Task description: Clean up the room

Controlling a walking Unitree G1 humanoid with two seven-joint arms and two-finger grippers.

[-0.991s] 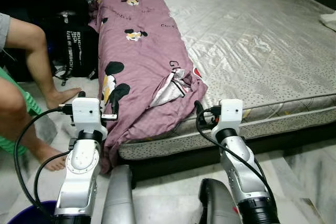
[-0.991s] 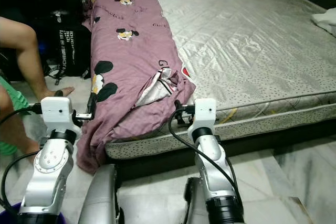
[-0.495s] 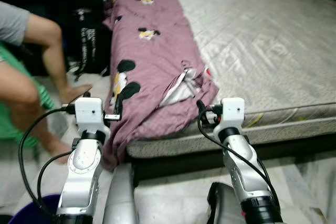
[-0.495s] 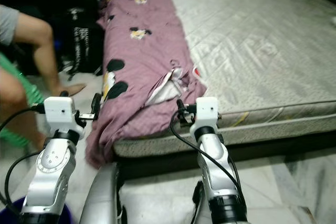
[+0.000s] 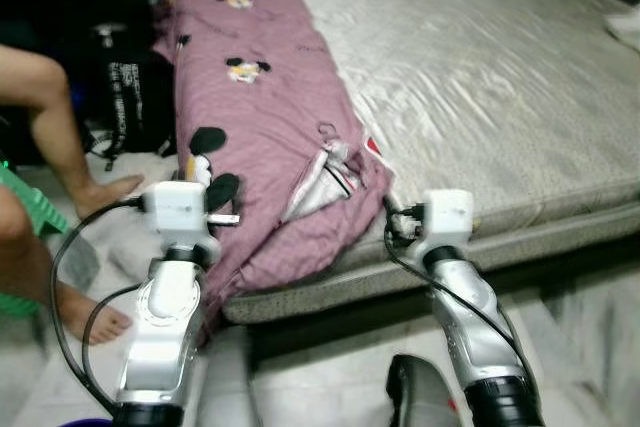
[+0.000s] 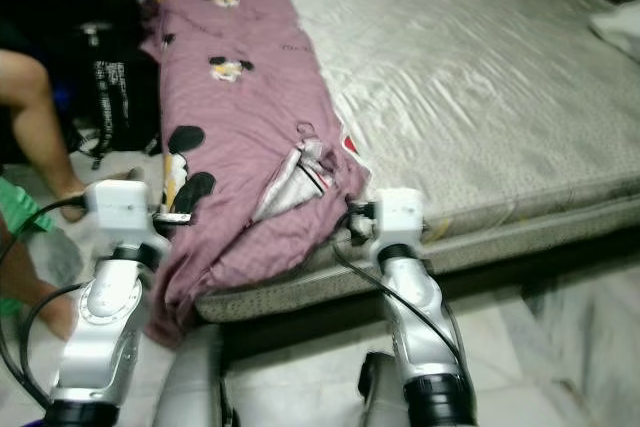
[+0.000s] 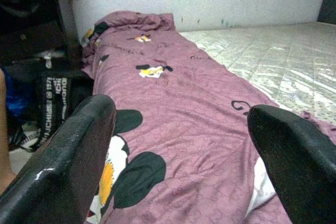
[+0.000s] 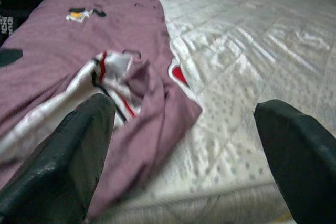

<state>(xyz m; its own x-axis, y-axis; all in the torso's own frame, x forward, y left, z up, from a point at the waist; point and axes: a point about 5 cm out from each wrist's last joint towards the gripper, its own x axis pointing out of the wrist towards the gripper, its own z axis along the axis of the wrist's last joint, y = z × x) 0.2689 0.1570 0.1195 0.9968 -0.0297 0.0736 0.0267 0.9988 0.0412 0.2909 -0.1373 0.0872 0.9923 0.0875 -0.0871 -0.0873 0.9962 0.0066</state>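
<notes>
A purple blanket (image 5: 260,117) with cartoon mouse prints lies bunched along the left side of a bare grey mattress (image 5: 480,87). Its near end hangs over the bed's front left corner. A white and red lining (image 8: 113,74) shows in a fold there. My left arm (image 5: 170,277) is raised just in front of that hanging end. My left gripper (image 7: 181,114) is open, pointing along the blanket. My right arm (image 5: 450,247) is at the bed's front edge. My right gripper (image 8: 184,108) is open above the fold and the mattress edge, holding nothing.
A person's bare legs (image 5: 50,107) and foot (image 5: 95,322) stand on the floor at the left, close to my left arm. A black backpack (image 5: 125,97) leans beside the bed. A white pillow (image 5: 625,27) lies at the far right. Marble floor (image 5: 580,347) lies before the bed.
The camera swung left and then back right, and the view is blurred. Both arms stay raised with open grippers. The blanket lies as before.
</notes>
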